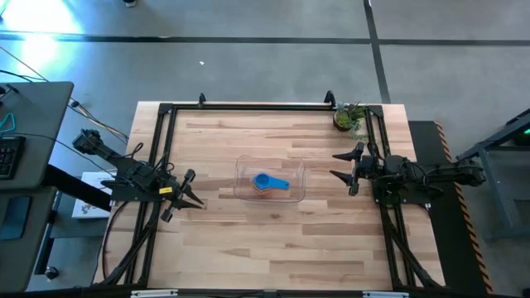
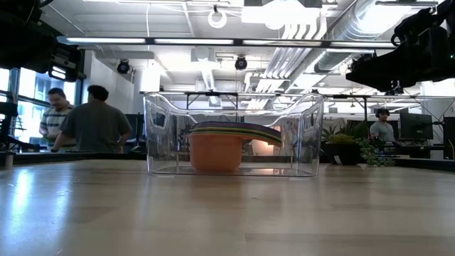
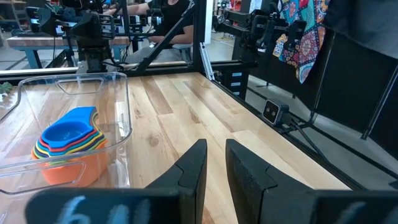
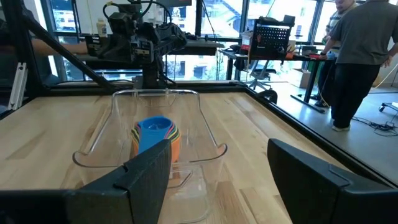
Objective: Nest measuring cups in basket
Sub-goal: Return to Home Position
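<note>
The measuring cups (image 1: pixel 269 183) sit nested in one stack inside the clear basket (image 1: pixel 245 165) at the table's middle. The blue cup is on top and the orange one (image 2: pixel 213 153) is at the bottom. The stack also shows in the left wrist view (image 3: pixel 68 146) and the right wrist view (image 4: pixel 155 134). My left gripper (image 1: pixel 199 192) hovers left of the basket, with only a narrow gap between its fingers (image 3: pixel 214 146). My right gripper (image 1: pixel 335 164) hovers right of the basket, wide open (image 4: pixel 217 152). Neither touches anything.
A small potted plant (image 1: pixel 349 117) stands at the table's far right corner. Black frame rails run along the left, far and right edges. Bare wood lies all around the basket. People stand in the room beyond the table (image 2: pixel 96 124).
</note>
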